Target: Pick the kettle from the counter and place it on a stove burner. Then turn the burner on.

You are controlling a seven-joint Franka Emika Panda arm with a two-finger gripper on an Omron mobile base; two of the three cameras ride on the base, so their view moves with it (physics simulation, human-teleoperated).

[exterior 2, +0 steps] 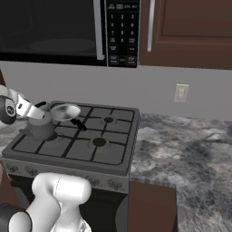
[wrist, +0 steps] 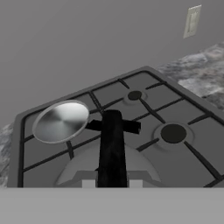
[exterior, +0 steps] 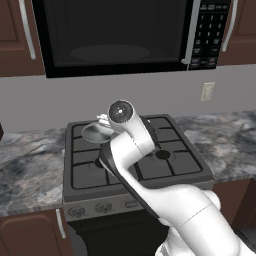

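The end effector (wrist: 112, 183) is pinching the kettle's (exterior 2: 41, 128) black handle, the kettle held above the stove; next, move it over a burner and lower it.

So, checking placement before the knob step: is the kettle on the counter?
No, the kettle is held in my gripper above the stove.

Grey kettle (exterior 2: 41, 127) upright held above stove

Kettle (exterior 2: 41, 127): my arm hides its top beside the pan (exterior 2: 65, 111).
End effector: my hand view cuts off its fingertips below the kettle handle (wrist: 111, 148).
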